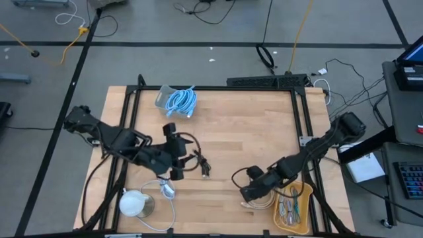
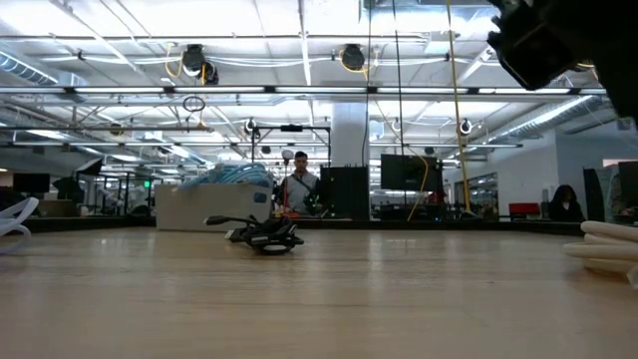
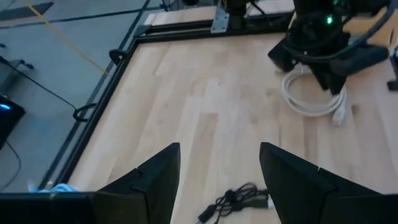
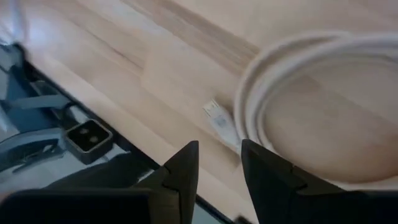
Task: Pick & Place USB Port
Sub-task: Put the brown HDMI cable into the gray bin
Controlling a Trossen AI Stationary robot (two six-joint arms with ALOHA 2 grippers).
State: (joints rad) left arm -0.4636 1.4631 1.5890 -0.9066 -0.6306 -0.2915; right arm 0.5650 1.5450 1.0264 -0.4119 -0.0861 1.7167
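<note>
We see the left gripper [image 1: 177,173] over the worktop [image 1: 251,132] centre-left, jaws spread wide & holding nothing; a black USB cable [image 1: 198,158] lies just beside it, approx 3 o'clock of it. The right gripper [image 1: 246,193] sits low at the worktop's 5 o'clock, jaws part open w/ a narrow gap, nothing in them, hovering by a coiled white cable [image 4: 311,93]. Yellow bin [image 1: 295,210] is just at its 3 o'clock. Blue cable bundle [image 1: 180,100] lies at approx 11 o'clock of the worktop.
</note>
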